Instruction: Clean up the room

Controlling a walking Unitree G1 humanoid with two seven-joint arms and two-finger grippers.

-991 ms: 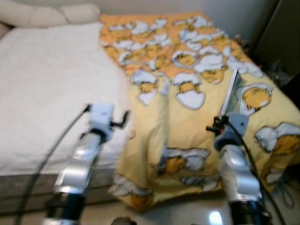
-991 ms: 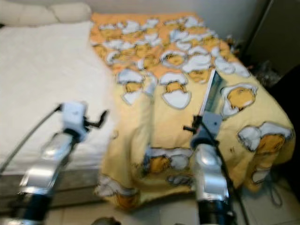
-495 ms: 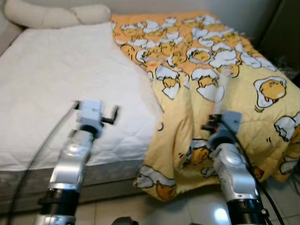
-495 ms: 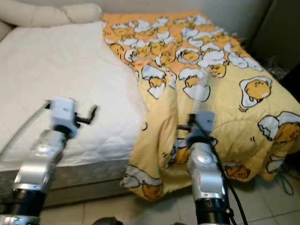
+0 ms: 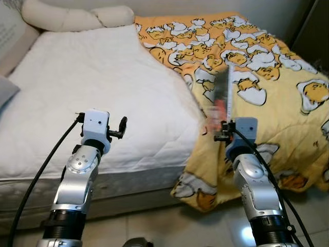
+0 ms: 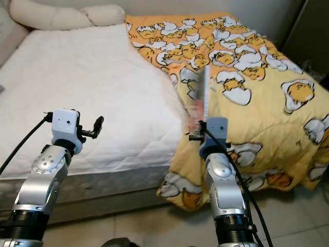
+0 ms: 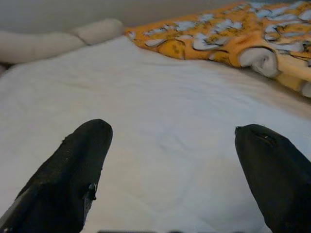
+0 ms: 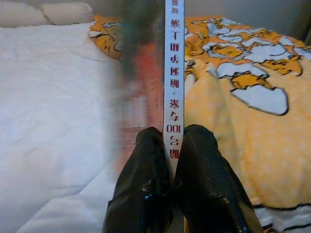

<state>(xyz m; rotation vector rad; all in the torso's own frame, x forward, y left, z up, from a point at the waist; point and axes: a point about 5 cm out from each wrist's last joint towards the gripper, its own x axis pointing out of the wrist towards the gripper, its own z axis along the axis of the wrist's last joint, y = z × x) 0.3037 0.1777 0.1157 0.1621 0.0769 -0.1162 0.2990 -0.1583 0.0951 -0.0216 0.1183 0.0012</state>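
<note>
Black fingers of my right gripper [image 8: 171,145] are clamped tight on the spine of a thin book [image 8: 174,73], which stands up edge-on from them, its white spine printed with characters. In the head views I see the same book [image 5: 223,98] held upright in front of the right arm, over the near edge of the yellow blanket [image 5: 277,103], its cover side blurred. My left gripper [image 7: 170,160] has its fingers spread wide with nothing between them, poised above the bare white mattress [image 5: 97,87].

Compared with a second ago, the whole scene has slid rightward in the head views, so I judge the camera has turned left; the bed itself has not moved. More of the mattress is now before me, and a grey pillow corner [image 5: 6,92] has come into frame at the left edge. The book's cover now shows to the left of its spine, no longer to the right. I read this as carrying the book toward wherever it belongs.

Farther back, the blanket covers the bed's right half, and a cream bolster [image 5: 77,18] lies along the head.
</note>
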